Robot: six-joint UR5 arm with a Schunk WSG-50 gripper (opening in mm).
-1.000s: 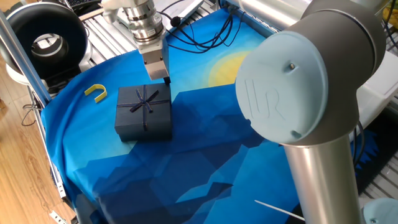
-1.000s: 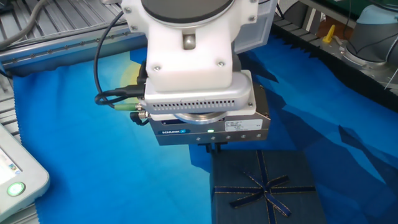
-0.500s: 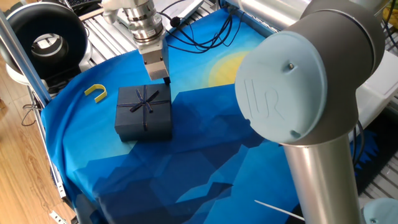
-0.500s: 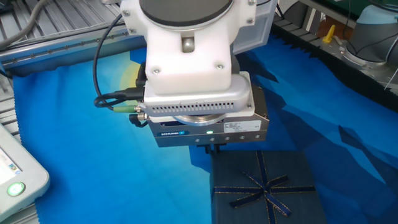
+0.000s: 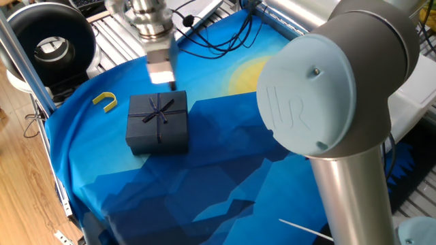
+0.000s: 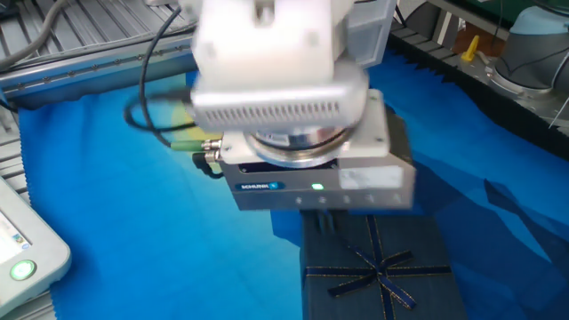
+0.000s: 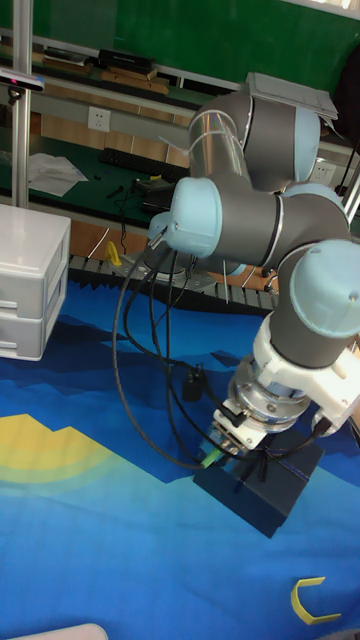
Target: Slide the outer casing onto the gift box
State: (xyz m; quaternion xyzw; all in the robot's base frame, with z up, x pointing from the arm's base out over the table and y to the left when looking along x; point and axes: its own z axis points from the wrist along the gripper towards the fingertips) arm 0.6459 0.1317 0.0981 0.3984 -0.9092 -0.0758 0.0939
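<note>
The outer casing [image 5: 158, 122], a dark navy square cover with a ribbon cross and bow, lies flat on the blue cloth; it also shows in the other fixed view [image 6: 380, 271] and the tall fixed view [image 7: 268, 492]. The gift box is hidden; no tray shows apart from the casing. My gripper [image 5: 171, 84] hangs just above the casing's far edge, blurred by motion. Its dark fingertips look pressed together with nothing between them. In the other fixed view the gripper body [image 6: 311, 169] hides most of the fingers.
A small yellow hook [image 5: 104, 101] lies on the cloth left of the casing, and shows at the bottom of the tall view [image 7: 310, 600]. A white drawer unit [image 7: 30, 280] stands at the left edge. Cables trail across the cloth behind the gripper.
The gripper has shifted left and slightly up in one fixed view and is now motion-blurred. The casing has not moved.
</note>
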